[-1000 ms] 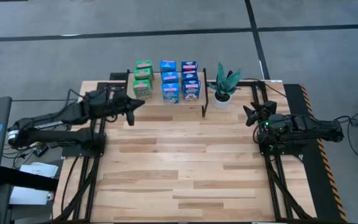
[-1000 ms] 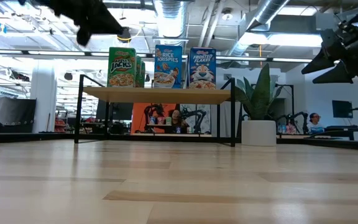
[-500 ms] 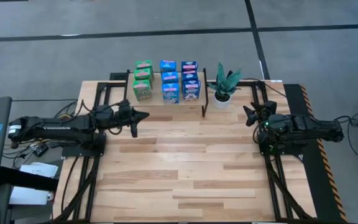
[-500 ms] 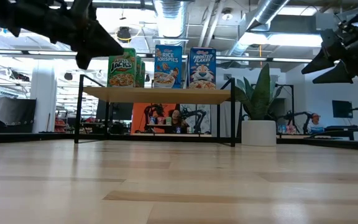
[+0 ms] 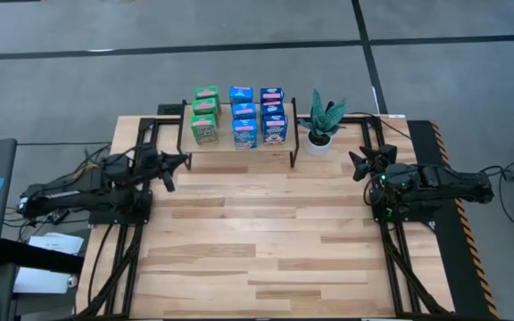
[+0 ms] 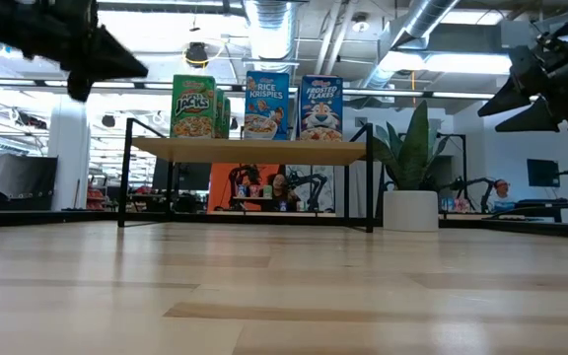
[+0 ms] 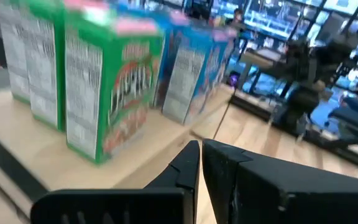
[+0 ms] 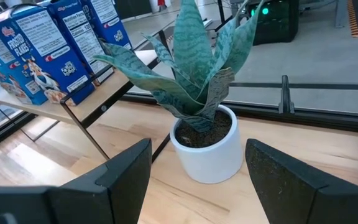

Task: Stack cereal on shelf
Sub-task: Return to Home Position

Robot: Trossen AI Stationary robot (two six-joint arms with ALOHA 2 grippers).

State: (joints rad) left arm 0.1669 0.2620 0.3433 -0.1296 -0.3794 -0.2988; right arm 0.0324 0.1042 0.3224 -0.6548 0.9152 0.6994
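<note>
Nine small cereal boxes stand upright on the low wooden shelf [image 5: 239, 148] at the table's far edge: three green ones [image 5: 205, 114] on the left and two rows of blue ones [image 5: 244, 116] [image 5: 273, 114]. In the low view they stand on the shelf board [image 6: 249, 149]. My left gripper [image 5: 180, 161] is shut and empty, above the table to the near left of the shelf; its wrist view shows it [image 7: 201, 155] facing the green boxes [image 7: 114, 93]. My right gripper [image 5: 357, 165] is open and empty at the table's right, facing the plant [image 8: 197, 93].
A small potted plant [image 5: 321, 120] in a white pot stands right of the shelf, between it and my right gripper. The shelf's black legs [image 5: 294, 159] stand on the table. The wooden tabletop [image 5: 257, 241] stretches toward the near edge.
My left gripper has drawn back from the shelf's left end toward the table's left edge, its arm folding back. The boxes stand as before.
</note>
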